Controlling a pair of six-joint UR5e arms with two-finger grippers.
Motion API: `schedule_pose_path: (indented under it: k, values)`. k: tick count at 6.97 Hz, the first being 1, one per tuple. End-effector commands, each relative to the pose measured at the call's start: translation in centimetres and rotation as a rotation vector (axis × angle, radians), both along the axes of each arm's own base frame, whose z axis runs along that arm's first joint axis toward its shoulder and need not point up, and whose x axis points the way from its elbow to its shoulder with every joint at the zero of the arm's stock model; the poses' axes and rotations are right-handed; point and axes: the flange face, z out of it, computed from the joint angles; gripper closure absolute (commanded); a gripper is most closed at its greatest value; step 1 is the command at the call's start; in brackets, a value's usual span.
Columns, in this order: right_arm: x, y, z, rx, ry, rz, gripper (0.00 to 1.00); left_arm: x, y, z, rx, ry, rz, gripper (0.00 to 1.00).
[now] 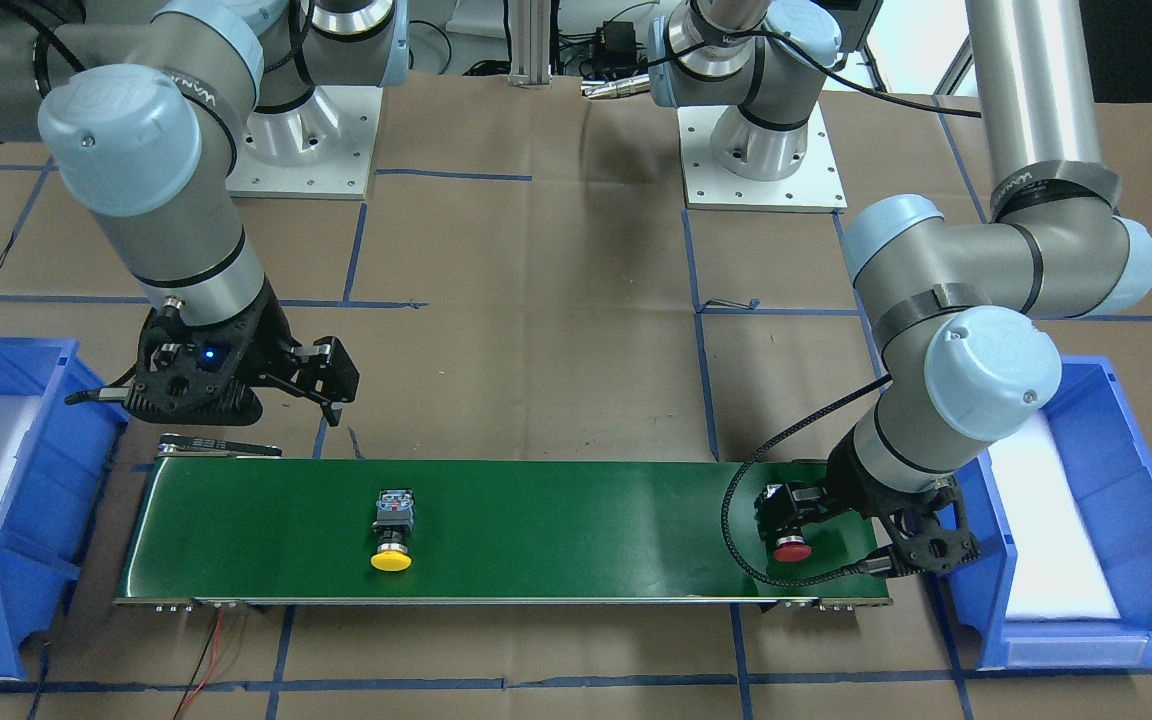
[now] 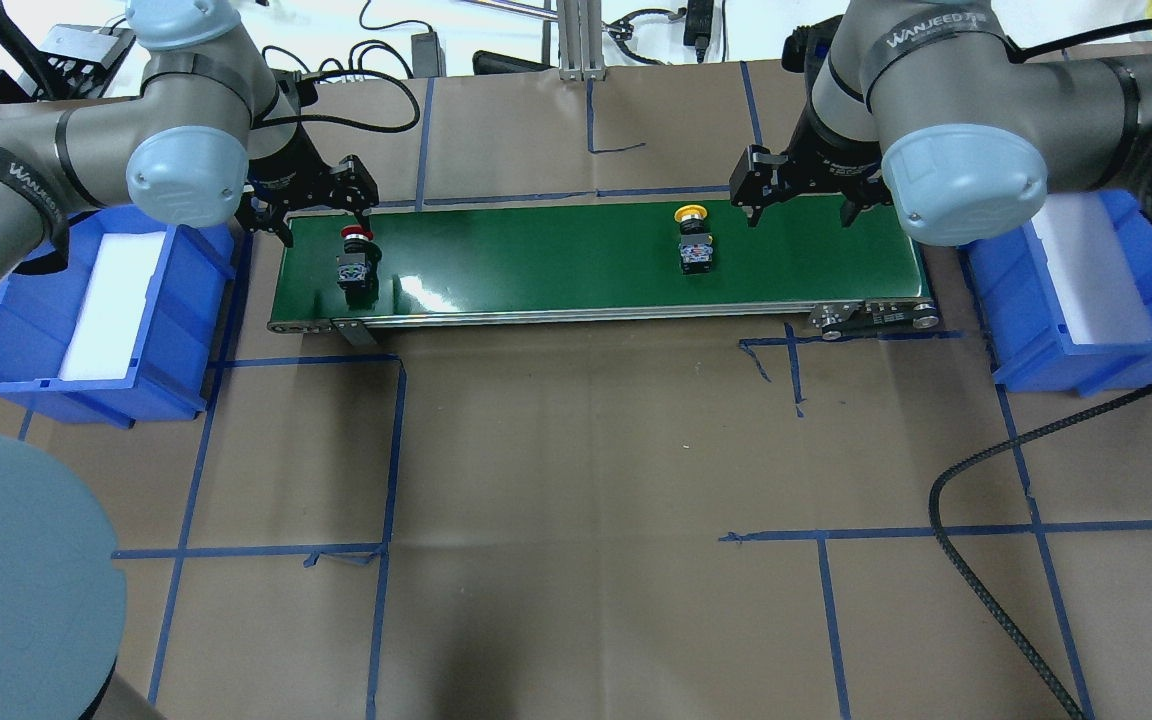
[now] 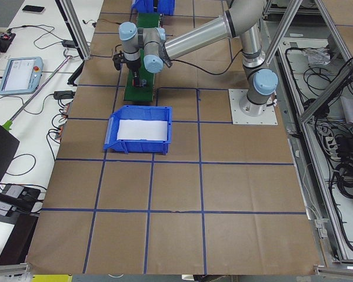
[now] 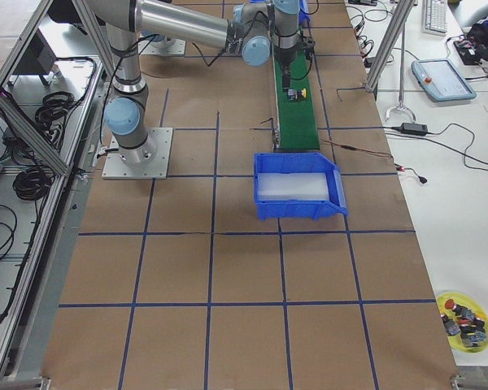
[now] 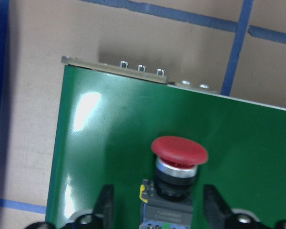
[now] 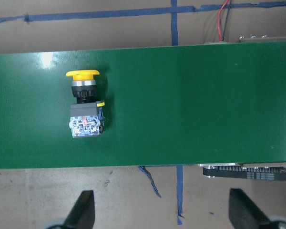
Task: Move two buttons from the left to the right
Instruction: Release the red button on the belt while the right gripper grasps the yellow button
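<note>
Caps of red button [image 2: 355,262] and yellow button [image 2: 693,243] point toward the overhead view's top (axes across the conveyor belt [image 2: 556,260]); black-grey bodies. I see left gripper [image 5: 159,204], right gripper [image 6: 163,210] unclenched.

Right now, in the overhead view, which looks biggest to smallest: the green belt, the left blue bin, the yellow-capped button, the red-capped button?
1. Long green conveyor belt
2. Blue plastic bin on the left
3. Yellow-capped push button and red-capped push button: alike in size, so unranked.
</note>
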Motion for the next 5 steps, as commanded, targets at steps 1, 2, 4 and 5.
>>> schedule_pose_path:
  k: [1,2,4,5]
  values:
    - [-0.4,-4.5,-1.7,0.001,0.010,-0.007,0.00,-0.5,2.2,6.2,-0.002,-0.002,-0.004,0.00]
    - [-0.1,-6.2,-4.1,0.039,-0.006,-0.022,0.00,-1.7,4.8,9.6,0.018,-0.001,-0.020,0.00]
    - [0.1,-7.1,-7.2,0.085,-0.007,-0.021,0.00,-5.1,9.1,14.1,0.041,-0.003,-0.076,0.00]
    - [0.1,-7.7,-8.5,0.093,-0.008,-0.022,0.00,-4.7,10.5,16.1,0.038,-0.005,-0.086,0.00]
